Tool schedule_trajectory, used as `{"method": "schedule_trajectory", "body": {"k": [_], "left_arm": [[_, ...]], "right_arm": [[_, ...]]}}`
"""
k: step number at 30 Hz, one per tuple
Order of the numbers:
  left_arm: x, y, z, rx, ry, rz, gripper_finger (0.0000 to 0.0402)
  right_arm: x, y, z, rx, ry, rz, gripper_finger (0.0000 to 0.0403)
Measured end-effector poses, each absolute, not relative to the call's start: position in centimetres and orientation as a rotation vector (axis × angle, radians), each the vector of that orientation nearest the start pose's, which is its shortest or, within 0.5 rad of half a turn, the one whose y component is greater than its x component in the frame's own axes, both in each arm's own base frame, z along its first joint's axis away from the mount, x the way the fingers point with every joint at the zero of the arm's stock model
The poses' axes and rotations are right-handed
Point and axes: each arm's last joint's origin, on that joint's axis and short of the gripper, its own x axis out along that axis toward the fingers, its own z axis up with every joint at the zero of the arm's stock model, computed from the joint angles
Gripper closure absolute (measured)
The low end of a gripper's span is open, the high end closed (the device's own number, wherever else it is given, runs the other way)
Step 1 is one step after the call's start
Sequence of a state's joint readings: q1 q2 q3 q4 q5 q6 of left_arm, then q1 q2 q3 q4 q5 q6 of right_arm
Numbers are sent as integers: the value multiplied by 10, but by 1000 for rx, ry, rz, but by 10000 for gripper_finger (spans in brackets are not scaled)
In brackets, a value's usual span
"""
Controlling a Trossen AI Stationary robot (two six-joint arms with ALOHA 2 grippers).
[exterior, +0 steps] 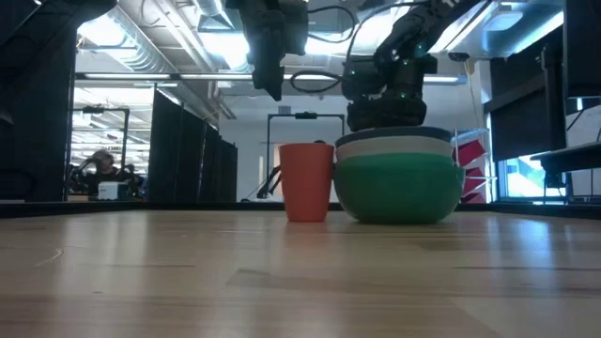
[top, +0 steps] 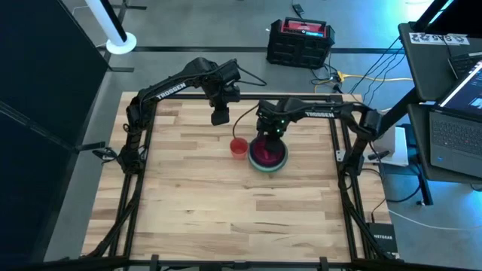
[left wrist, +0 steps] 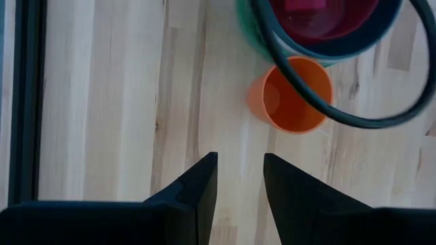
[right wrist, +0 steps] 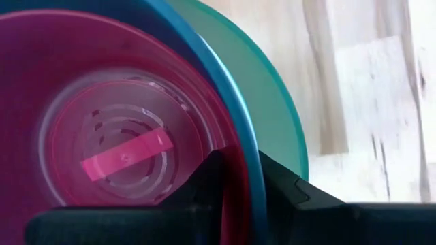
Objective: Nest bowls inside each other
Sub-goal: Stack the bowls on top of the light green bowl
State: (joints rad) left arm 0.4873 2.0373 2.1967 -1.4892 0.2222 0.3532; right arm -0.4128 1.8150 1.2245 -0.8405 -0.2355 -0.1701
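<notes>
The bowls stand nested in one stack (top: 268, 154) on the table, right of centre. The green one (exterior: 399, 192) is outermost, with a white band (exterior: 394, 148) above it. Further in come a dark blue bowl (right wrist: 225, 75) and, innermost, the pink bowl (right wrist: 102, 82). My right gripper (right wrist: 245, 180) is over the stack's far side, shut on the inner rims. My left gripper (left wrist: 240, 177) hangs open above bare table behind the red cup (top: 238, 146), holding nothing. My right gripper pinches the rims of the pink and dark blue bowls (right wrist: 246, 160) together. One finger (right wrist: 208, 184) is inside the pink bowl and the other (right wrist: 289, 187) is outside the blue rim, over the green bowl. The fingers come steeply from above. The stack's base rests on the table.
The red cup (exterior: 306, 180) stands upright on the table, right against the stack's left side. A black cable loop (left wrist: 340, 116) hangs between my left wrist camera and the cup. Open wooden table (top: 226, 211) spreads toward the near edge and both sides.
</notes>
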Motion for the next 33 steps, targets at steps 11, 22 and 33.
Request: {"method": "schedule_trajectory", "body": {"k": [11,22,33], "left_arm": [[351,179,344,-156,1258,0,298],[351,179,344,-156,1259,-1,298],[350,178,344,-157,1270,-6,298]], "right_arm": [[314,-120,179,307,1348,-35,355],[320,-119,189,291,1350,-52,346],[314,-117,196,291,1373,-56,294]]}}
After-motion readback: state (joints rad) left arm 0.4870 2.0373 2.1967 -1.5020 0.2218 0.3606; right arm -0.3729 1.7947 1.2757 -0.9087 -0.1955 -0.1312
